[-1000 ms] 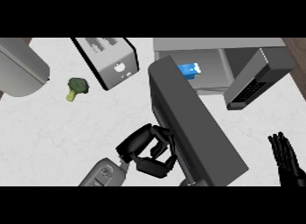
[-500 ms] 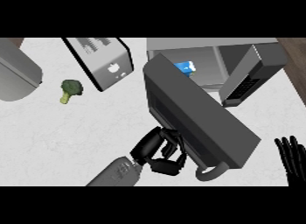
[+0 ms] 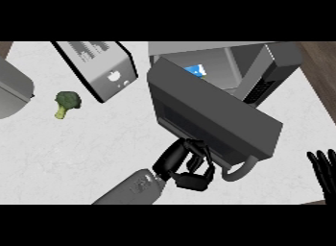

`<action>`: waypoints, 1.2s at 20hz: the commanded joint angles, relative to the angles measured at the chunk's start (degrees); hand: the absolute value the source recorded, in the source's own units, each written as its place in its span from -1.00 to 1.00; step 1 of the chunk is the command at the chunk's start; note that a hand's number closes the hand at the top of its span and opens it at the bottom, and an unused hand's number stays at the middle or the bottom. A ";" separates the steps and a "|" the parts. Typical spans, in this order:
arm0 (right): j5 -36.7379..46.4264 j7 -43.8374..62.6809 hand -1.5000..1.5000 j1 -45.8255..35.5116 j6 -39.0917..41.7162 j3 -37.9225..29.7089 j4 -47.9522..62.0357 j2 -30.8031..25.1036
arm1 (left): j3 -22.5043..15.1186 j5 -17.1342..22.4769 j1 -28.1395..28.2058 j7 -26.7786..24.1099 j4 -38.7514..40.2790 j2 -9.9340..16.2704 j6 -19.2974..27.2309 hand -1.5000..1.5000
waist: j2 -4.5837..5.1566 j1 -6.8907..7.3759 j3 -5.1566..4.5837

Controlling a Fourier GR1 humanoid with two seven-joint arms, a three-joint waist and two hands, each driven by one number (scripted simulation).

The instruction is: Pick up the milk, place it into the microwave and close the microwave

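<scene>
milk [image 3: 196, 71]: already inside the microwave [image 3: 270, 72], so that part looks done
door [image 3: 213, 115]: partway shut, not closed yet
left hand [image 3: 185, 163]: fingers curled, against the door's lower edge, holding nothing
right hand [image 3: 331, 174]: spread, resting at the lower right

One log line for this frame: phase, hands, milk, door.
phase: closing door | left hand: curled, against microwave door | right hand: open, resting lower right | milk: inside microwave | door: part open
</scene>
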 commanded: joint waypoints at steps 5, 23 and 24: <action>-1.19 3.09 -1.00 -1.42 2.60 -0.15 -4.61 -3.62 | -1.62 10.33 -4.18 -1.73 -3.02 -0.42 8.21 1.00 | 0.79 -3.31 -0.12; 4.10 6.74 1.00 -12.10 -2.44 -12.25 -11.36 -15.02 | 2.99 25.70 -15.41 0.81 1.55 -0.44 24.27 -1.00 | 2.00 -7.08 -0.16; 4.41 7.07 1.00 -11.80 -2.73 -12.48 -11.53 -15.12 | 4.18 27.12 -15.95 0.74 1.67 -0.44 24.33 -1.00 | 2.21 -7.76 -0.19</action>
